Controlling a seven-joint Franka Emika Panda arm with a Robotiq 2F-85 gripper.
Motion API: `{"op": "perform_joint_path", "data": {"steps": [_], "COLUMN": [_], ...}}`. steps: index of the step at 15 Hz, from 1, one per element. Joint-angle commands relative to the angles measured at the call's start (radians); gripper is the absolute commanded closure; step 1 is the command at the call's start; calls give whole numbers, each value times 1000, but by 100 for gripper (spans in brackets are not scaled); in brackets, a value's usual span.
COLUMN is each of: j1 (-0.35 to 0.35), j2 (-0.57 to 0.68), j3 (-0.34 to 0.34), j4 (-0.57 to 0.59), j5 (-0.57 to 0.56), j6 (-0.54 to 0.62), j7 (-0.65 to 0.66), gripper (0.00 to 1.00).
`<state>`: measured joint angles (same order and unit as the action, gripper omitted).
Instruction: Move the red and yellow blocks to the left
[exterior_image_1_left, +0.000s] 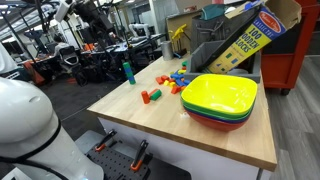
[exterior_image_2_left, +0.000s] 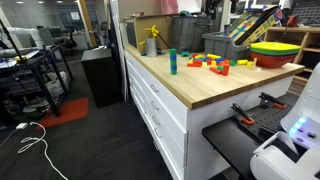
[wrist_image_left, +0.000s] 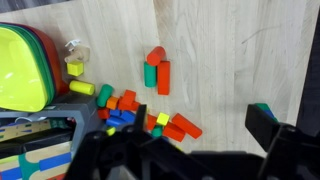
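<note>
Wooden tabletop (exterior_image_1_left: 200, 135); one bowl stack (exterior_image_1_left: 220, 97); one block heap (wrist_image_left: 125, 108); three stray blocks (wrist_image_left: 157, 72); claw (wrist_image_left: 178, 135) released, empty.

A butcher-block counter (exterior_image_1_left: 240, 138) tops white drawers (exterior_image_2_left: 160, 105) in a lab room. Dark carpet (exterior_image_2_left: 100, 145) lies beside the counter, cluttered workbenches (exterior_image_1_left: 100, 55) stand beyond it, and a red cabinet (exterior_image_1_left: 297, 55) stands behind it.
</note>
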<state>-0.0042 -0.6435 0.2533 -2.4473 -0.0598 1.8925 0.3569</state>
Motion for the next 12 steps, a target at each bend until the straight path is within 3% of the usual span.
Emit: {"op": "perform_joint_path", "data": {"steps": [1,4,12], "j1": [17,17,-16], "j2": [3,3,247], "j3": [-14,-14,19], "j4": [3,3,174], "j5": [-9,-9,-87], "j6": [-3,-3,74], "j7": [8,8,105], "gripper": [0,0,0]}}
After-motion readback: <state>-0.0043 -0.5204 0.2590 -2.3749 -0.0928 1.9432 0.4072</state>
